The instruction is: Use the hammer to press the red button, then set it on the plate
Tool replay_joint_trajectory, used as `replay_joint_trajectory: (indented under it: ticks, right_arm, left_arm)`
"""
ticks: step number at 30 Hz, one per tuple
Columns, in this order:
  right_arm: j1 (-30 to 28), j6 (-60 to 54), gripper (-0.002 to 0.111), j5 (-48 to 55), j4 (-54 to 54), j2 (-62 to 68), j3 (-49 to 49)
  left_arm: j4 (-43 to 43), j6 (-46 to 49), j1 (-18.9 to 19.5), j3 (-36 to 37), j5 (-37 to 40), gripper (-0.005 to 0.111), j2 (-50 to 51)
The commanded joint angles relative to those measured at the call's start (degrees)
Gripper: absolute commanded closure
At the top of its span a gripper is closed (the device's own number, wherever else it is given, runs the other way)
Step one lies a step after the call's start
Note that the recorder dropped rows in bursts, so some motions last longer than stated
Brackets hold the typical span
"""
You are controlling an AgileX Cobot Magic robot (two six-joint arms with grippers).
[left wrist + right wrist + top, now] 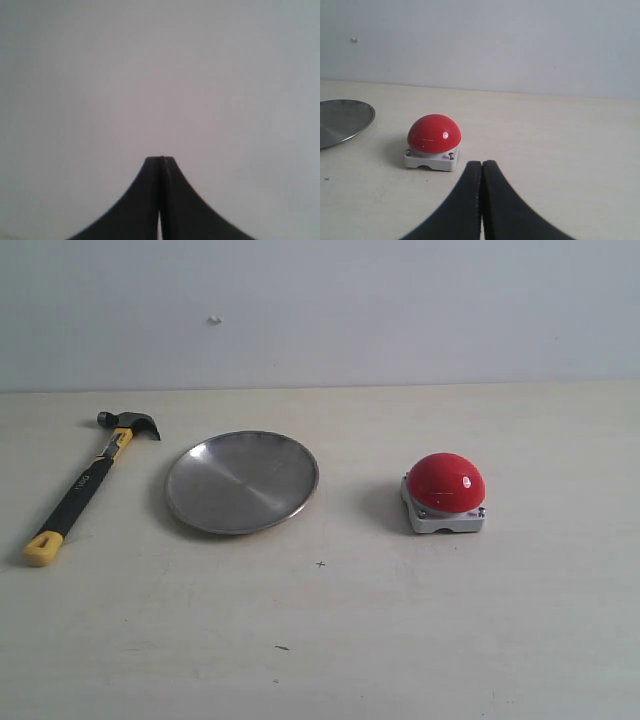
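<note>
The hammer (88,483) lies flat on the pale table at the left, dark head toward the wall, yellow end toward the front. To its right rests the silver plate (242,481), whose rim (342,122) also shows in the right wrist view. The red button (446,491) on its light-grey base stands right of the plate. My right gripper (482,163) is shut on nothing, a short way from the red button (433,141). My left gripper (160,159) is shut and empty, facing only a plain grey wall. Neither gripper appears in the exterior view.
The table (330,640) is pale wood-look and runs back to a plain grey wall (400,310). A small dark mark (320,563) sits in front of the plate.
</note>
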Motion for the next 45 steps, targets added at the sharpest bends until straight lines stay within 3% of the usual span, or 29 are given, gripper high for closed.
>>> replay_joint_trajectory:
  ticks: [1,7,10,16,22,28,33,40,45]
  right_arm:
    - [-0.07,-0.07,0.108,-0.41,0.07,-0.24,0.27]
    - [-0.07,-0.07,0.108,-0.41,0.07,-0.24,0.27]
    - [-0.07,-0.07,0.108,-0.41,0.07,-0.24,0.27]
    - [-0.07,-0.07,0.108,-0.41,0.07,-0.24,0.27]
    - [-0.07,-0.07,0.108,-0.41,0.07,-0.24,0.27]
    - [-0.07,-0.07,0.108,-0.41,0.07,-0.24,0.27]
    - [-0.07,-0.07,0.108,-0.41,0.07,-0.24,0.27]
    - [-0.07,-0.07,0.108,-0.41,0.07,-0.24,0.27]
    - [-0.07,-0.07,0.108,-0.41,0.07,-0.24,0.27]
  left_arm:
    - [-1.17,8.70,-0.33,-13.99,16.09,0.107,21.45]
    - [4.85,8.38,-0.33,-35.61,36.49,0.107,47.93]
    - [14.09,-1.22,-0.33,-46.69,45.45,0.107,58.98]
    - [26.27,-8.94,-0.33,-66.08,59.70,0.107,74.94]
    - [26.77,-8.94,-0.33,-80.69,71.32,0.107,84.33]
    - [26.91,-8.59,-0.33,-90.22,79.63,0.107,91.55]
    - [27.05,-8.70,-0.33,-95.66,81.99,0.105,96.49]
    - [27.05,-8.90,-0.33,-101.95,82.61,0.074,102.53]
    - [27.18,-8.90,-0.24,-104.43,83.12,0.073,105.25]
